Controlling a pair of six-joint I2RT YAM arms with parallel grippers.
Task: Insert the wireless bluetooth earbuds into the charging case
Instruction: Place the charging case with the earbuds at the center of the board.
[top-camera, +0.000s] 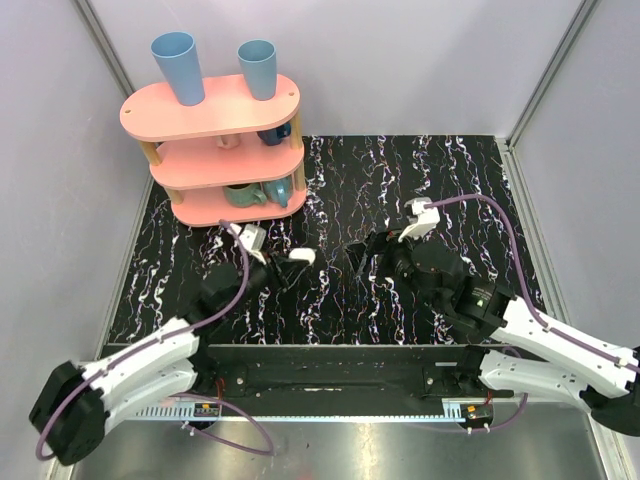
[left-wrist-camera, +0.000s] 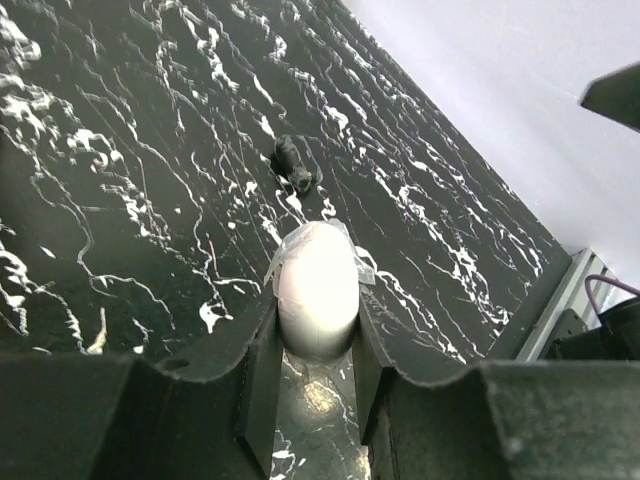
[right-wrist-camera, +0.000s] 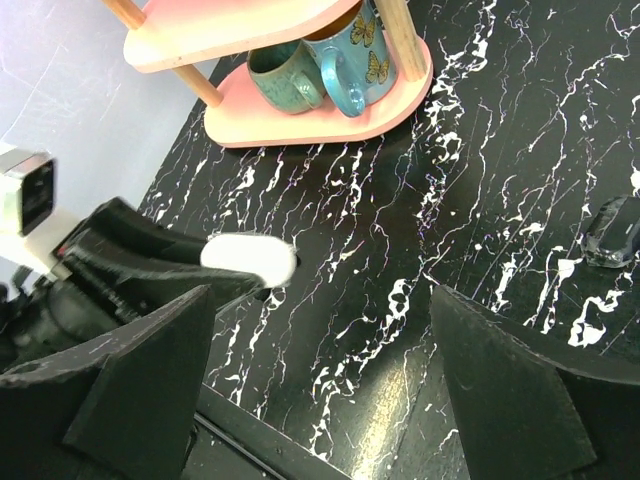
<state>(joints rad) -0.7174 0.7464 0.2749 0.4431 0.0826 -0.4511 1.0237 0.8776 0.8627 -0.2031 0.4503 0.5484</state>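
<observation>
Black tabletop (top-camera: 450, 180); charging case (left-wrist-camera: 318, 285) in grip of left hand (left-wrist-camera: 315, 315), right hand (right-wrist-camera: 320, 305) agape.

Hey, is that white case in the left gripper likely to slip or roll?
Probably slippery: the charging case looks glossy and rounded, pinched at its sides by the left gripper. Set down, it might rock or roll.

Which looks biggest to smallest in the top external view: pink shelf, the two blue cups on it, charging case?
1. pink shelf
2. left blue cup and right blue cup: nearly alike. The left looks slightly larger, but not enough to rank.
3. charging case, smallest by far
</observation>
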